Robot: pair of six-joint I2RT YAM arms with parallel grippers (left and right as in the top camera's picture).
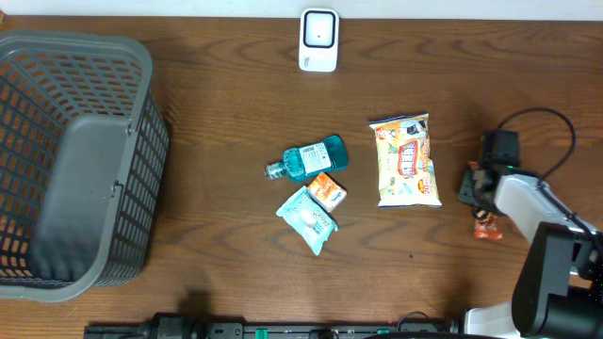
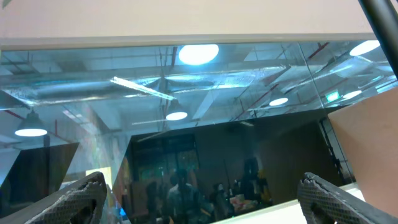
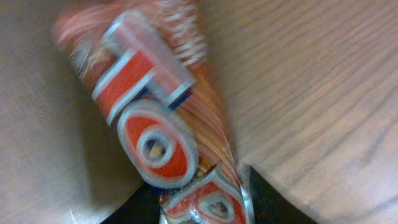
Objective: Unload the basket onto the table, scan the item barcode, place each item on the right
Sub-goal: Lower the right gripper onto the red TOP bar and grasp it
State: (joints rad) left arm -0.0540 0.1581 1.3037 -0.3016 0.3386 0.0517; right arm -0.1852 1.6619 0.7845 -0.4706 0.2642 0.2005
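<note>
An orange snack packet (image 3: 155, 124) with red and white lettering fills the right wrist view. My right gripper (image 3: 199, 208) is closing on its near end, a black finger on each side. From overhead the right gripper (image 1: 474, 186) is at the table's right edge, and a bit of the orange packet (image 1: 487, 227) shows below it. The white scanner (image 1: 318, 40) stands at the back centre. My left gripper (image 2: 199, 199) is open, its fingers (image 2: 81, 196) far apart, and it points up at windows and ceiling lights. The left arm is out of the overhead view.
A grey mesh basket (image 1: 141, 141) takes up the left side. Mid-table lie a blue mouthwash bottle (image 1: 311, 158), a small orange box (image 1: 328, 191) and a pale teal pouch (image 1: 307, 218). A yellow snack bag (image 1: 405, 160) lies just left of the right gripper.
</note>
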